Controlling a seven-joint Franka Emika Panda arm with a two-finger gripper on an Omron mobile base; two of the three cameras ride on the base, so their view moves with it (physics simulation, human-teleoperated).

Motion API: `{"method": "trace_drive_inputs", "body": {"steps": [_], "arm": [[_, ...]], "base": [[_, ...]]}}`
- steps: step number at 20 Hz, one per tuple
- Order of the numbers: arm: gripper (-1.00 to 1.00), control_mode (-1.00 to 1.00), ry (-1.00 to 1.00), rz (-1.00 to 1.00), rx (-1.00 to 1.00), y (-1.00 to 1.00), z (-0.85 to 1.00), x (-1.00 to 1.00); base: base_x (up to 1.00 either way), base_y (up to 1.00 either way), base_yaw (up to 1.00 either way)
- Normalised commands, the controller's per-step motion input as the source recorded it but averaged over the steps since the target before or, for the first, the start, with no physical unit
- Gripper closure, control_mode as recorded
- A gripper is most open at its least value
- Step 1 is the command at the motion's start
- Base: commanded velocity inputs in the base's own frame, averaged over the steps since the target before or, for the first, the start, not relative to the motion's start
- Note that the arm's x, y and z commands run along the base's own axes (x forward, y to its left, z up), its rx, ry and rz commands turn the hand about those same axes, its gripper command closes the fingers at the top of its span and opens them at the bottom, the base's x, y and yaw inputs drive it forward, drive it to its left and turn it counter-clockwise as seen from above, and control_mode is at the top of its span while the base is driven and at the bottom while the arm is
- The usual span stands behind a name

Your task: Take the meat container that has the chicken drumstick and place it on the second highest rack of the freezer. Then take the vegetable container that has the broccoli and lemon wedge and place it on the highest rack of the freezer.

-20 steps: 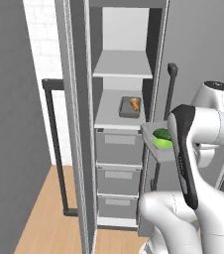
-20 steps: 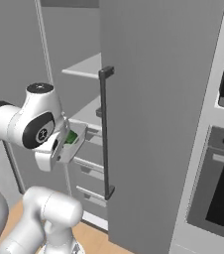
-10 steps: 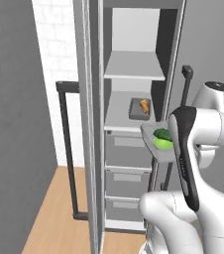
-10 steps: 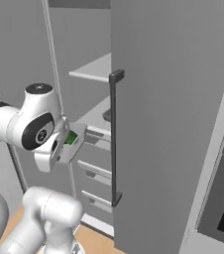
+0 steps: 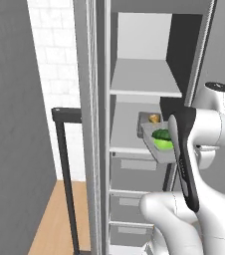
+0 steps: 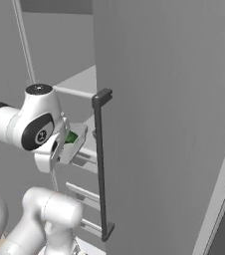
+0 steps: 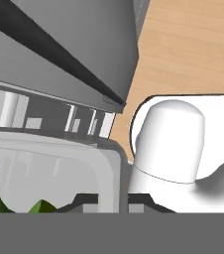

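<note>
Simulated kitchen, white tiled back wall [image 5: 55, 55], light wood floor [image 5: 59, 219].

Tall narrow grey freezer cabinet [image 5: 97, 99], door swung open; long dark vertical bar handle [image 6: 101, 164] on the grey door face. Inside: flat light grey upper shelf [image 5: 144, 82], bare; second light grey shelf [image 5: 127, 134] below it; grey drawers [image 5: 134, 177] stacked beneath.

White robot arm with dark joints [image 5: 204, 124], reaching toward the freezer opening.

Shallow grey vegetable tray [image 5: 159, 147], tilted, held in the air in front of the second shelf, below the upper one. Contents: dark green rounded broccoli lump [image 5: 163, 134] and small bright yellow-green lemon wedge [image 5: 163, 144], touching each other.

Second grey tray [image 5: 145, 119] resting on the second shelf, behind the held tray, with a small orange-brown chicken drumstick [image 5: 154, 118] in it.

Two-finger gripper [image 7: 113, 201], jaws pressed nearly together, pinching the rim of the vegetable tray at its corner in the hand view.
</note>
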Motion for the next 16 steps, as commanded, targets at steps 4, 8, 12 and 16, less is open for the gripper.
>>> {"method": "trace_drive_inputs", "body": {"steps": [4,8,12,16], "arm": [[1.00,1.00,0.00,0.00,0.00,0.00,0.00,0.00],[1.00,1.00,0.00,0.00,0.00,0.00,0.00,0.00],[1.00,1.00,0.00,0.00,0.00,0.00,0.00,0.00],[1.00,1.00,0.00,0.00,0.00,0.00,0.00,0.00]], "base": [[0.59,0.02,0.00],[0.31,0.16,0.00],[0.29,0.50,-0.01],[0.31,0.59,-0.04]]}}
